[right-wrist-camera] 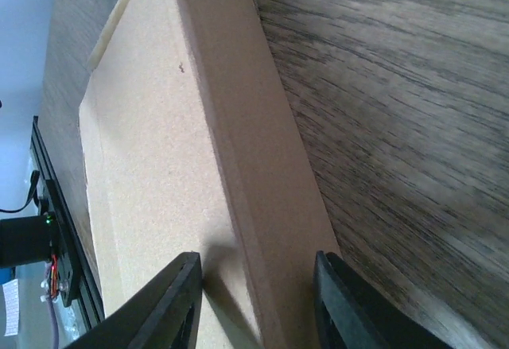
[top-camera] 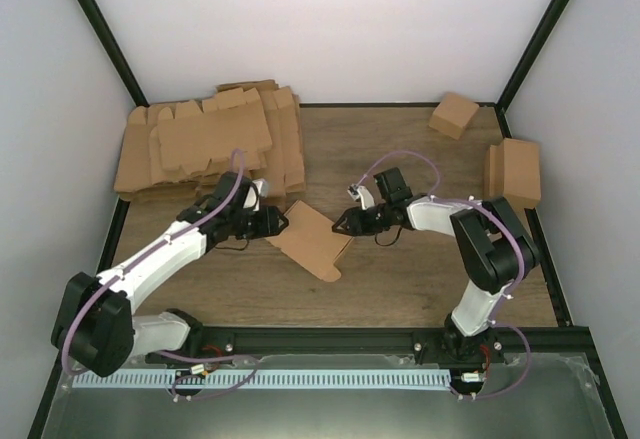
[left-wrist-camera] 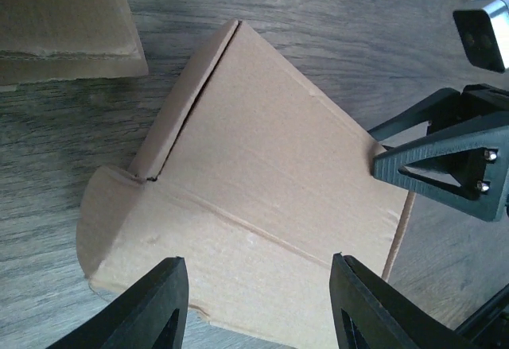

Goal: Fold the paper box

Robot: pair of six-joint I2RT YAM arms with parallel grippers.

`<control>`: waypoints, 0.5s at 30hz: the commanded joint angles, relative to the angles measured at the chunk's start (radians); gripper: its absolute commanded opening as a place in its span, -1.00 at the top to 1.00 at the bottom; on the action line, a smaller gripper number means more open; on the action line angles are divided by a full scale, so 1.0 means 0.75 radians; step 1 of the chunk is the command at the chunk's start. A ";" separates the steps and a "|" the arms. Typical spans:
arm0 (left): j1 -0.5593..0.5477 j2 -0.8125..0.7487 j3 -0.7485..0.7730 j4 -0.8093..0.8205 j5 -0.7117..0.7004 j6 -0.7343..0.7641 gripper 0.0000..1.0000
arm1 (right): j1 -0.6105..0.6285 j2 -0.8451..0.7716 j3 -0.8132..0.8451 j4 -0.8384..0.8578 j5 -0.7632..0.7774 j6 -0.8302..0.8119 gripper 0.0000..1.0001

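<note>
Top external: left pincer [top-camera: 281, 222], right pincer [top-camera: 341, 224] both apart, perhaps touching plain paper box [top-camera: 312, 245].

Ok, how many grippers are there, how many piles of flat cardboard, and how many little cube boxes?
Grippers: 2, left gripper and right gripper
Pile: 1
Cube box: 2
Total: 5

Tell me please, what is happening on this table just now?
Two robot arms are working on a cardboard box in the middle of the table. The left hand, open, sits at the box's left edge. The right hand, also open, straddles a raised flap on the right edge. The box lies nearly flat, not yet formed. A pile of blanks lies behind.
</note>
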 commanded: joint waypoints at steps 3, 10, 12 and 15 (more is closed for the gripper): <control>0.004 -0.049 -0.022 -0.009 0.022 0.001 -0.03 | -0.043 0.049 0.025 0.087 -0.110 0.051 0.33; 0.006 -0.045 0.152 -0.118 0.064 0.047 -0.03 | -0.161 0.122 -0.060 0.231 -0.263 0.139 0.61; 0.005 -0.054 0.214 -0.146 0.080 0.056 -0.03 | -0.204 0.142 -0.079 0.270 -0.317 0.160 0.61; 0.005 -0.073 0.291 -0.162 0.101 0.055 -0.04 | -0.238 0.172 -0.072 0.274 -0.347 0.156 0.61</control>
